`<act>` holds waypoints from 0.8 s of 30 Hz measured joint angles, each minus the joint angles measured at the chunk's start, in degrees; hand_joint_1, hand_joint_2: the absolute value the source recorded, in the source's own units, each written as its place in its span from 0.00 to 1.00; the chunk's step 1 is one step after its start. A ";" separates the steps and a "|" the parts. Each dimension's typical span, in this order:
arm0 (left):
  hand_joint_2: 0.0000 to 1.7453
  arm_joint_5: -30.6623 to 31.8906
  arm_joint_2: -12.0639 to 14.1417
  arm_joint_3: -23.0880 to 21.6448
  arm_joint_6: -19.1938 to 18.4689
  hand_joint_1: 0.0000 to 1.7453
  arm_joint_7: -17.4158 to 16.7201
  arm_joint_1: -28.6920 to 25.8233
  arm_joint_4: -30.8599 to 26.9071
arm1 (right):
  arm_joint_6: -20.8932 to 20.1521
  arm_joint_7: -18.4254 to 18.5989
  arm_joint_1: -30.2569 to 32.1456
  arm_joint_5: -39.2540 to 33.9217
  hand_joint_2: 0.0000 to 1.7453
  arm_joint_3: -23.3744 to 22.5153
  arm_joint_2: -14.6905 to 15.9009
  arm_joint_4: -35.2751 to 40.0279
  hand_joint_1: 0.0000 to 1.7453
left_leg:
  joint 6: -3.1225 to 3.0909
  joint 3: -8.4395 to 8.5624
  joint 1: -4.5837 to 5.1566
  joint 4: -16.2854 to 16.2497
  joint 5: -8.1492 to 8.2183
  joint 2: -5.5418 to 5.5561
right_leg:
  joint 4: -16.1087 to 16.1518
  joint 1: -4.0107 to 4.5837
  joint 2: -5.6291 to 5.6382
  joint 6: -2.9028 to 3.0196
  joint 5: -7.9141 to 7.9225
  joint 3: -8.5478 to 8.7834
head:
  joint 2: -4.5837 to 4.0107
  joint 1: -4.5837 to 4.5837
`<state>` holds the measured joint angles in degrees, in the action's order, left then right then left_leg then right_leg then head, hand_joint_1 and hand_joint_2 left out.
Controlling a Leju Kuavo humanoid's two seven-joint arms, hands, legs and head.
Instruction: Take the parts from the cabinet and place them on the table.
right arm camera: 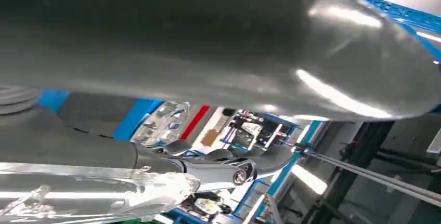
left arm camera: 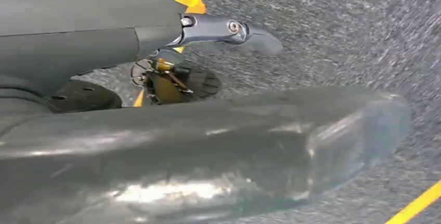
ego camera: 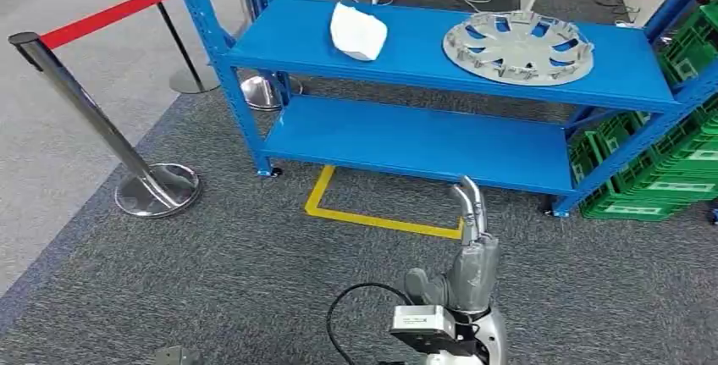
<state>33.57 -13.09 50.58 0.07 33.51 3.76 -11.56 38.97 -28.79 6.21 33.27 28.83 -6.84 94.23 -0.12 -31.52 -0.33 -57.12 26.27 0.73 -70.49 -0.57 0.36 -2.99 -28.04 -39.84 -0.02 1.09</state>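
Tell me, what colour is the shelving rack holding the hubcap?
Bright blue; the shelving rack shows best in the head view.

Bright blue cabinet [ego camera: 406, 141], silver-grey hubcap [ego camera: 518, 46] with spoke cutouts, white part [ego camera: 357, 31], green crates [ego camera: 669, 170], speckled grey carpet [ego camera: 212, 280], yellow floor tape [ego camera: 372, 217], red barrier belt [ego camera: 110, 13].

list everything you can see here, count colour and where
shelf rack: 1, blue, two shelves, ahead on the carpet
wheel cover: 1, silver-grey, top shelf, right part
white part: 1, white, top shelf, left of the wheel cover
crates: several, green, stacked at the rack's right
barrier posts: 3, chrome, left on the floor, carrying the red belt
floor tape: yellow, marked before the rack
right hand: grey, low in the head view, holding nothing
left hand: grey, over the carpet
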 joint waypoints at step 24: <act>0.00 4.37 -0.33 0.33 4.30 0.00 -6.60 0.27 -0.02 | 0.02 -0.09 0.23 -0.13 0.00 -0.07 -0.11 0.20 0.00 | 0.58 -2.12 -0.39 -0.40 -1.31 -0.08 | 9.23 0.12 0.08 -0.08 -0.40 5.90 | 0.00 0.07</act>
<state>37.94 -13.42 50.90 4.37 26.91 4.03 -11.58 38.99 -28.87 6.44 33.14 28.76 -6.95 94.42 0.46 -33.64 -0.73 -57.52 24.96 0.65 -61.26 -0.46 0.44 -3.07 -28.44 -33.93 -0.02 1.16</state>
